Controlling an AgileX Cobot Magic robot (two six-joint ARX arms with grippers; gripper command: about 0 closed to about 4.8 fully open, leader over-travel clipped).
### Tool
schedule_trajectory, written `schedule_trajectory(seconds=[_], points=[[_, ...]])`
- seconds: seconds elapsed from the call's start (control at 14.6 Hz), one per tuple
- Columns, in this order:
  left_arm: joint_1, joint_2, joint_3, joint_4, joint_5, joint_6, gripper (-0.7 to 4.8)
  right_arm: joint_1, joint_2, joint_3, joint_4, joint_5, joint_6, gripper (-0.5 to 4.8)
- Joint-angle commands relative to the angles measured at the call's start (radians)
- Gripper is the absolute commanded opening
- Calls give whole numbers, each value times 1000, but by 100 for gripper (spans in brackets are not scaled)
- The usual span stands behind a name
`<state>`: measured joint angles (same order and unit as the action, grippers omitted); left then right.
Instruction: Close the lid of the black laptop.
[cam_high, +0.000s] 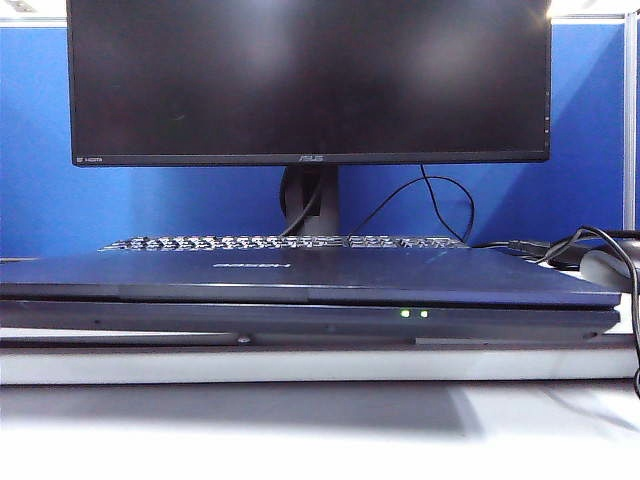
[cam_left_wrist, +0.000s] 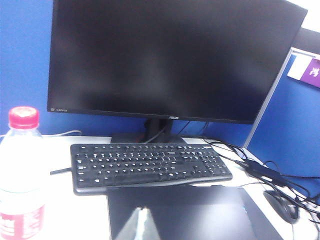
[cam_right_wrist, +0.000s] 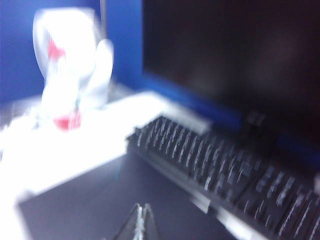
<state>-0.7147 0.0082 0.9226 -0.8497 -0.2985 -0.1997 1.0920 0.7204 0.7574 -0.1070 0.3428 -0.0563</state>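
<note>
The black laptop (cam_high: 300, 318) lies flat across the table in the exterior view, two green LEDs (cam_high: 413, 313) lit on its front edge. Its lid (cam_high: 300, 272) is down on the base, the dark navy back facing up. Neither gripper shows in the exterior view. In the left wrist view my left gripper (cam_left_wrist: 142, 209) hovers over the lid's back (cam_left_wrist: 200, 215), its fingers meeting at a point with nothing between them. In the blurred right wrist view my right gripper (cam_right_wrist: 142, 206) is over the lid (cam_right_wrist: 75, 210) too, jaws together and empty.
A large ASUS monitor (cam_high: 310, 80) stands behind the laptop, with a separate black keyboard (cam_left_wrist: 150, 162) between them. A water bottle (cam_left_wrist: 20, 175) with a red cap stands at the left. A mouse (cam_left_wrist: 282, 206) and cables (cam_high: 600, 245) lie at the right.
</note>
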Motion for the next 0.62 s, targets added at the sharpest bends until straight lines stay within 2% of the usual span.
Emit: schedule_trajectory(seconds=[0.07,0.34,0.62], points=[[1,-4,2,12,10,6,-4,2,3,1,-116,-61,4,-1],[1,-4,2,12,8,6,-4,2,3,1,-189,-60,4,-1],[1,-4,2,12,7,8,-4,2,3,1,-188,-60,4,-1]])
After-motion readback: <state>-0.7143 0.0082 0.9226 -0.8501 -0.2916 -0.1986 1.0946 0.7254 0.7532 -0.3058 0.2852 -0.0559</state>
